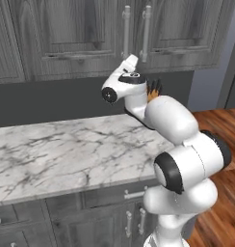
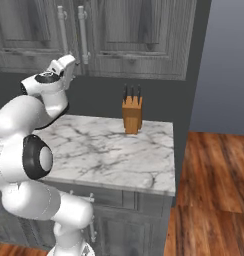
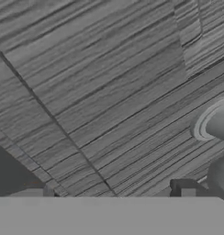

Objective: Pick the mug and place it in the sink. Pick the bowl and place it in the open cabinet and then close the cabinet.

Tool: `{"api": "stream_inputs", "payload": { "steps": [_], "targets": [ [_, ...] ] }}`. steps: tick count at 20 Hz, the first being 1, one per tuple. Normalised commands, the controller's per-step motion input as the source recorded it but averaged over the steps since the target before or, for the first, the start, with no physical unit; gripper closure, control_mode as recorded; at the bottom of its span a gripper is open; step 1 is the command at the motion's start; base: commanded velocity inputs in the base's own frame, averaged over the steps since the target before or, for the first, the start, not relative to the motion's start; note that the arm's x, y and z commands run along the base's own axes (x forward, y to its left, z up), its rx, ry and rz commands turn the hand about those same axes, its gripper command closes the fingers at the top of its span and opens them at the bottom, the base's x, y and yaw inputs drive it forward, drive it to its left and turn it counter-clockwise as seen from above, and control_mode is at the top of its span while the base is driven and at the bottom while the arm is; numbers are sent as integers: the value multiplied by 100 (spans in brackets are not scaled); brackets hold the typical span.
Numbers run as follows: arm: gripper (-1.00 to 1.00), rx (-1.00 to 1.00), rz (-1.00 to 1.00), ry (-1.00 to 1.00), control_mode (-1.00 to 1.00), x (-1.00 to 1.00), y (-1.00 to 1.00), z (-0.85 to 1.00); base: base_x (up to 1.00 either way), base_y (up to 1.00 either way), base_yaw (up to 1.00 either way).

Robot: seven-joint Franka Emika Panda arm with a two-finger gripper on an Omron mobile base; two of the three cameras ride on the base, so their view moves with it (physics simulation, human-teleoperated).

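since both doors of the dark grey wood-grain wall cabinet [image 1: 90, 38] look shut, the gripper [image 1: 130, 61] hangs released just before them. the stiff panelled door probably swings lightly; its slick vertical silver bar handle [image 1: 126, 31] is the place to hold.

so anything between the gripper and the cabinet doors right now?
Nothing visible. The gripper is open and empty, raised right up against the cabinet front beside the silver bar handles; the hand view shows wood grain close up with a handle mount at its right edge. The knife block stands on the counter, well below.
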Motion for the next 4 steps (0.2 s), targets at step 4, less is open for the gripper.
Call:
{"api": "stream_inputs", "payload": {
  "steps": [4],
  "targets": [
    [-100, 0, 0, 2, -100, 100, 34, -2, 0, 0, 0]
  ]
}}
